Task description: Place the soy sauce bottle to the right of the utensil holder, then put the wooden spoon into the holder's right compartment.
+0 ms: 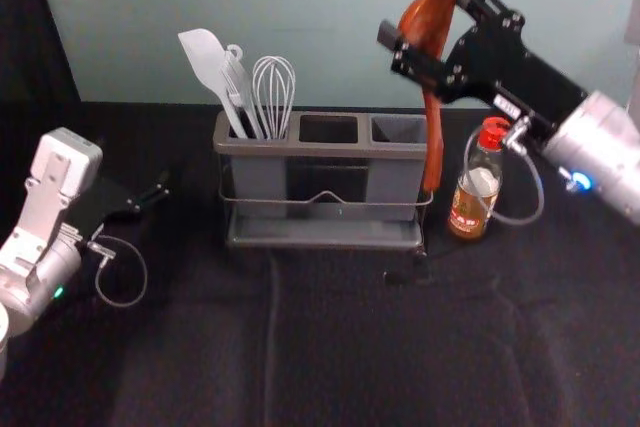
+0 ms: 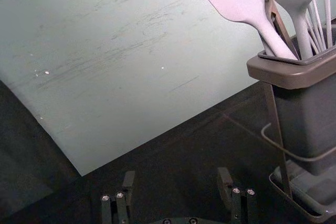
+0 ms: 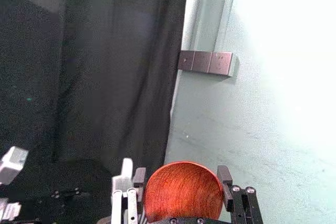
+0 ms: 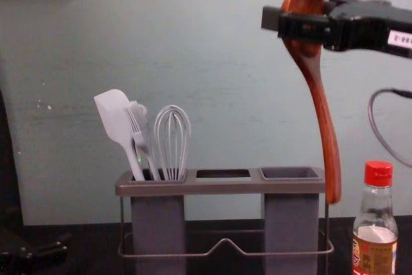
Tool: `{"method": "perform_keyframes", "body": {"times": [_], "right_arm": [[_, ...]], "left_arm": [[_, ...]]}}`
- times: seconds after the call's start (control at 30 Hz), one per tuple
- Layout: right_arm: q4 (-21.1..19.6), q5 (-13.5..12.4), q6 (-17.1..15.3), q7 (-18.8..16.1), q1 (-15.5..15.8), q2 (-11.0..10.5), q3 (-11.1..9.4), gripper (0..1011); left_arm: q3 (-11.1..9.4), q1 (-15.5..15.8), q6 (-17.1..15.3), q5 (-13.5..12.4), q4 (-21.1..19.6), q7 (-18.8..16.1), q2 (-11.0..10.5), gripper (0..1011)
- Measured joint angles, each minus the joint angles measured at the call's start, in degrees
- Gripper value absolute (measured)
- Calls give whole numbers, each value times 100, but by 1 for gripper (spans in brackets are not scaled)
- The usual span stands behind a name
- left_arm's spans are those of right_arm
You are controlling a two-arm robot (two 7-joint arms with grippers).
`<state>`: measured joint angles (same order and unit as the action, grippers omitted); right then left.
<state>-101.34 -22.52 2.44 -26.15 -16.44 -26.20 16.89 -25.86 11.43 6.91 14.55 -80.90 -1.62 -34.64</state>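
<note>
Head view: held the wooden spoon [image 1: 433, 145] in the right pincer [image 1: 418, 10], above the right end of the utensil holder [image 1: 300, 149]; spotted the soy sauce bottle [image 1: 477, 190] right of the holder, left pincer [image 1: 157, 193] left of it. Left wrist view: saw that pincer's fingers apart. Right wrist view: clamped tight on the spoon's bowl. Chest view: dangled the handle by the holder's right edge.
</note>
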Motion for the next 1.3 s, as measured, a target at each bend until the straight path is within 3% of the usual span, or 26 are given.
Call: {"method": "perform_keyframes", "body": {"times": [0.33, 0.77, 1.3], "right_arm": [[331, -87, -59, 40, -459, 112, 55, 839], [1148, -168, -113, 36, -1108, 348, 221, 839], [1891, -55, -34, -14, -1560, 610, 443, 839]], "left_arm": [[0, 0, 0, 0, 0, 0, 0, 1005], [0, 0, 0, 0, 0, 0, 0, 1005], [0, 0, 0, 0, 0, 0, 0, 1005]]}}
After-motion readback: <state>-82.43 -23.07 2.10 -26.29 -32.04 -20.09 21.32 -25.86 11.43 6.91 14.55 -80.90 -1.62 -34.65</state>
